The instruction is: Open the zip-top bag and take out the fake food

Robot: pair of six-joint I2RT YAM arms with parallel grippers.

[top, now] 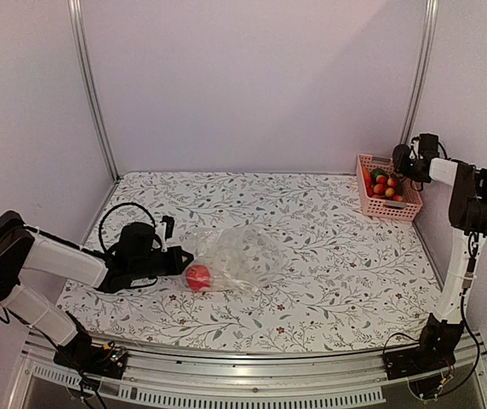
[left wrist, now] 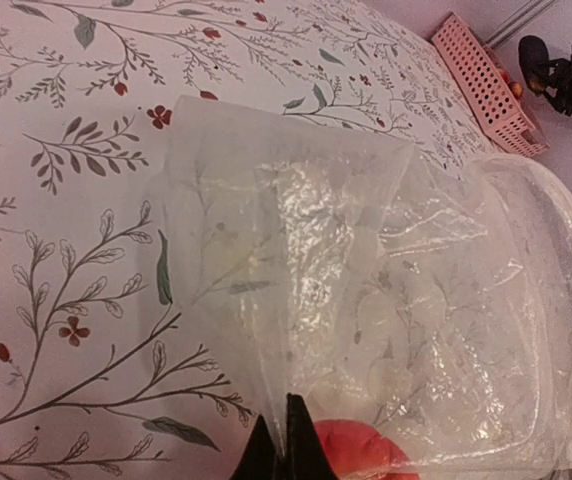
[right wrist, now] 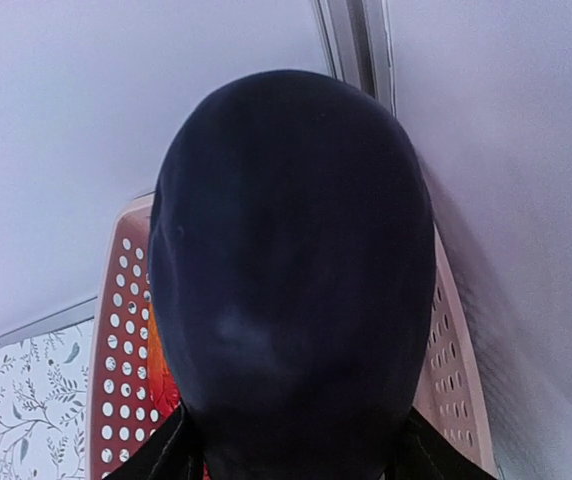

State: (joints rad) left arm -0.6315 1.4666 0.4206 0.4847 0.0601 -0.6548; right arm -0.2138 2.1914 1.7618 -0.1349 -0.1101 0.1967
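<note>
The clear, crinkly zip-top bag (top: 242, 254) lies on the flowered table, left of centre. My left gripper (top: 180, 260) is shut on the bag's near edge; its black fingertips (left wrist: 306, 445) pinch the film. One red round piece of fake food (top: 197, 277) sits inside the bag, right beside those fingertips (left wrist: 366, 452). At the far right, my right gripper (top: 402, 159) hovers over the pink basket (top: 407, 209). A dark, egg-shaped piece of fake food (right wrist: 291, 270) fills the space between its jaws and hides most of that view.
The pink basket (right wrist: 116, 370) stands in the back right corner against the wall and holds several red, orange and green pieces (top: 384, 183). Metal frame posts rise at both back corners.
</note>
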